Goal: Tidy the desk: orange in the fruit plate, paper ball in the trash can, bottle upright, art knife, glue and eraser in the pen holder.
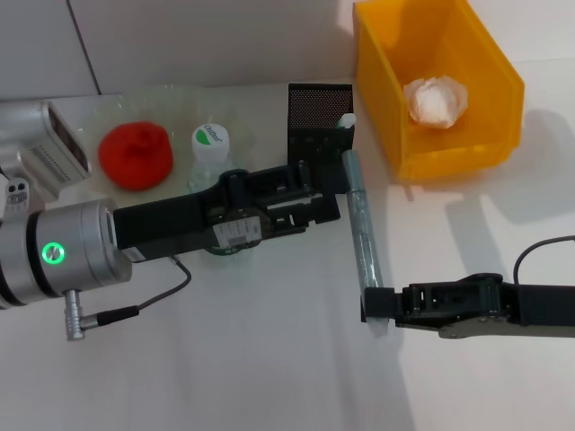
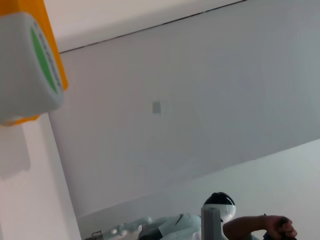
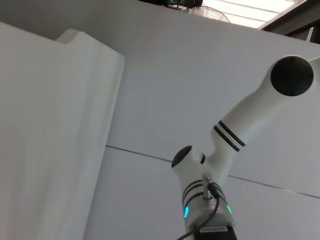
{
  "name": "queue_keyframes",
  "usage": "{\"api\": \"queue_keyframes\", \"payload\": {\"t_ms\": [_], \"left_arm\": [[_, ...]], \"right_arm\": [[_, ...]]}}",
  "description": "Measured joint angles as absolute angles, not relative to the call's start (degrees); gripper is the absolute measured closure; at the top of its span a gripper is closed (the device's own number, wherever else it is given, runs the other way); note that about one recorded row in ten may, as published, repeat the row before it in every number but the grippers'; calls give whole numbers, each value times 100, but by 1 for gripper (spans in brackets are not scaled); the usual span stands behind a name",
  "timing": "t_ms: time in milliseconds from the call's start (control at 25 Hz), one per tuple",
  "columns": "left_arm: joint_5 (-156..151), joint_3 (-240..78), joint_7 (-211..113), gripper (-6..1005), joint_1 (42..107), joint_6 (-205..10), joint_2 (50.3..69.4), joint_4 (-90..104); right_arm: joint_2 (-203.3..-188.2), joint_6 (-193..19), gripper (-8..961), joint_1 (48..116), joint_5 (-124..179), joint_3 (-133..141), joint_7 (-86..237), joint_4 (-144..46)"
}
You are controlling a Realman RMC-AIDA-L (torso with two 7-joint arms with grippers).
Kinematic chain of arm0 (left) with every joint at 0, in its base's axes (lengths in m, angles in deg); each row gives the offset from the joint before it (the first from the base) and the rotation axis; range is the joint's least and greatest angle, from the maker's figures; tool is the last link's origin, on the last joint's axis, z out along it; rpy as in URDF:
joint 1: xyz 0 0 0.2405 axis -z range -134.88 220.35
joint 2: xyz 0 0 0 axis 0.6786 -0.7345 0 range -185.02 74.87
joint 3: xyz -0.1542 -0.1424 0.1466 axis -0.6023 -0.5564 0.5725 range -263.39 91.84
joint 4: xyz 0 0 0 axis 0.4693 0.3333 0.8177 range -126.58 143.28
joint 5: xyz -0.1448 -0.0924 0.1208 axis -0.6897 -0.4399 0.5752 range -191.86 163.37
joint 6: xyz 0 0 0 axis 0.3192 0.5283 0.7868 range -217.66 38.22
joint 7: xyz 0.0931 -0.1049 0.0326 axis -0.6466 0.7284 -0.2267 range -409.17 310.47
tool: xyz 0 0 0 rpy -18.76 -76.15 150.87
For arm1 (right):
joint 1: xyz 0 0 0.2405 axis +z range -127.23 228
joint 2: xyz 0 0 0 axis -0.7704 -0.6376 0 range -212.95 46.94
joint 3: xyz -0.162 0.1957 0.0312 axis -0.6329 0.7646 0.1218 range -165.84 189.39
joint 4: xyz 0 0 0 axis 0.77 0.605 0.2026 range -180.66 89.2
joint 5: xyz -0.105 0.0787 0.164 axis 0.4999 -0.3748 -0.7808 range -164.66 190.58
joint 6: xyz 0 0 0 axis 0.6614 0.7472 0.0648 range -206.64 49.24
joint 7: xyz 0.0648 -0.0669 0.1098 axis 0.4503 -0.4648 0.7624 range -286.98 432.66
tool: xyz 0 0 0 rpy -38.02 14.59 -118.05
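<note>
My right gripper [image 1: 373, 303] is shut on the lower end of the art knife [image 1: 360, 224], a grey metallic stick that reaches up toward the black mesh pen holder [image 1: 316, 109]. My left gripper [image 1: 331, 187] lies across the desk [image 1: 269, 359] just in front of the pen holder, right beside the knife's upper end. The glue [image 1: 346, 120] stands in the pen holder with its white tip showing. The orange [image 1: 135, 154] sits in the fruit plate [image 1: 171, 97]. The bottle [image 1: 211, 144] stands upright behind my left arm. The paper ball [image 1: 436, 99] lies in the trash can [image 1: 485, 144]. The eraser is out of view.
The trash can stands right of the pen holder at the back right. My left arm blocks the desk's middle left. Both wrist views show mostly the wall and ceiling, and a white, green-edged object [image 2: 30, 65] sits close in the left wrist view.
</note>
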State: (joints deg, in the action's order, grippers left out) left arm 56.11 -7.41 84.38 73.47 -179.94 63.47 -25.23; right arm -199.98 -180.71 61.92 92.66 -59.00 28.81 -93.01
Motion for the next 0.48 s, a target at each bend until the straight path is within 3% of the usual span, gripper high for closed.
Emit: {"api": "queue_keyframes", "payload": {"t_ms": [200,480], "left_arm": [[5643,-769,8230,305,7310,-18020,6340,-2572],[5650,-798,7571,310,7208,-18121,6320,-2679]], "right_arm": [[-19998,-18151,804,6125,8968,-5880,2960,-9290],[-20050,-18116,804,6097,8561,-5651,3466,-9253]]}}
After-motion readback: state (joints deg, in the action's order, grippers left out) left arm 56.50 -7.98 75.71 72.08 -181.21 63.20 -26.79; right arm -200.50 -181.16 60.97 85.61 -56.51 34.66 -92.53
